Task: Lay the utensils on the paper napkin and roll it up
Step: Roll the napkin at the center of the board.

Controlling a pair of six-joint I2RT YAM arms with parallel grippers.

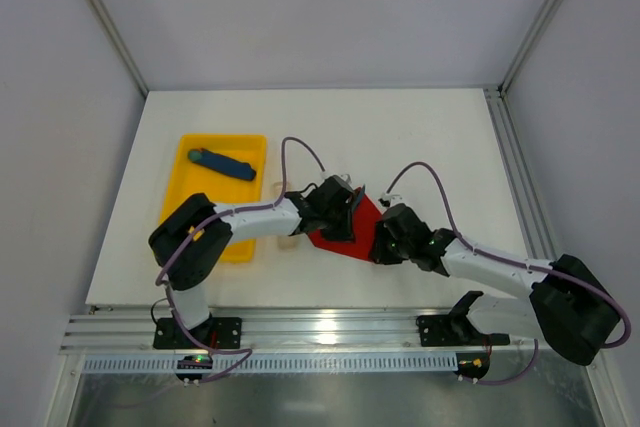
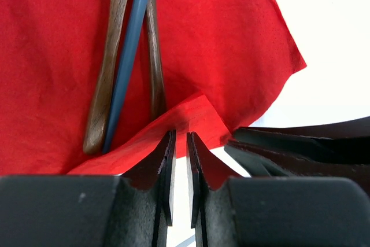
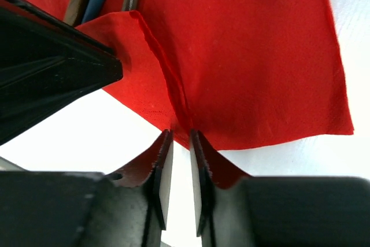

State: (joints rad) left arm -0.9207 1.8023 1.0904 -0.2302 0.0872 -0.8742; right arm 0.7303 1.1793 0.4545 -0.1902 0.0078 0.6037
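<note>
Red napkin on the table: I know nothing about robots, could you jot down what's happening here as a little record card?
paper napkin: red, spread out, one flap folded up
utensils: two brown pieces, a blue stick between them, lying on napkin
left gripper: jaws nearly closed, over the folded flap
right gripper: jaws nearly closed at napkin's edge, grip unclear
yellow tray: left of napkin, holds a blue tool

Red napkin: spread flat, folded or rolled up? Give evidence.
Mostly spread, not rolled: the napkin has its near edge turned up at the ends of the utensils; the rest lies flat.
</note>
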